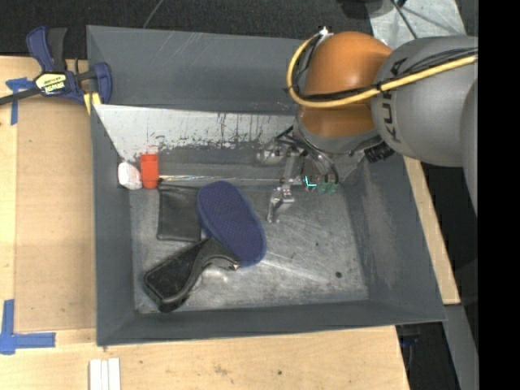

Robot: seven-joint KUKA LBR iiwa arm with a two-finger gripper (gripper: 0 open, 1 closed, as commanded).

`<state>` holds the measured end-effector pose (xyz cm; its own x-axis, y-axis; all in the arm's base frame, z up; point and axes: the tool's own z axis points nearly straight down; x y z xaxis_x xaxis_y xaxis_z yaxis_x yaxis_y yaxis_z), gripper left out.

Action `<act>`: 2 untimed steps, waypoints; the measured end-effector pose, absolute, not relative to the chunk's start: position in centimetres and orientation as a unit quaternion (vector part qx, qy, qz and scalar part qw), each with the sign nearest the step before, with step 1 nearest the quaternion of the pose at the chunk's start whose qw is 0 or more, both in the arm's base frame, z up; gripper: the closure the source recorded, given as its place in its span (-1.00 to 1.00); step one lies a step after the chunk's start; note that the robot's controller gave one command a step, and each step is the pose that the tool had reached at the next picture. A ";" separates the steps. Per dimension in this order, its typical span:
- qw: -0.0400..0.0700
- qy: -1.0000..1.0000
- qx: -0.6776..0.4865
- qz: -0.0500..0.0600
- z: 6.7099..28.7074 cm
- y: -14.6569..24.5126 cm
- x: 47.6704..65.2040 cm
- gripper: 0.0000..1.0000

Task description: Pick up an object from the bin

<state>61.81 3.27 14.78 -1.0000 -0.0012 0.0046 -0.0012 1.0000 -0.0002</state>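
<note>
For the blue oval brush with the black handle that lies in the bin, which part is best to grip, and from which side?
Probably the black handle, from straight above, closing across its narrow width. It is the slimmest part and lies flat on the grey bin floor. The blue oval brush head is wide and partly overlaps a dark flat square pad.

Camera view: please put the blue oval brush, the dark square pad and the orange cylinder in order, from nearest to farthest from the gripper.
Counting from the gripper:
1. Blue oval brush, just to the view's left of it, mid-bin.
2. Dark square pad, further left, past the brush head.
3. Orange cylinder, farthest, in the back-left corner.
</note>
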 end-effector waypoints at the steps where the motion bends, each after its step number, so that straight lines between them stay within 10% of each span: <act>1: -0.007 -0.999 0.034 0.001 8.5 10.8 60.7 -1.00; 2: -0.006 -0.999 0.034 0.001 8.5 10.8 60.7 1.00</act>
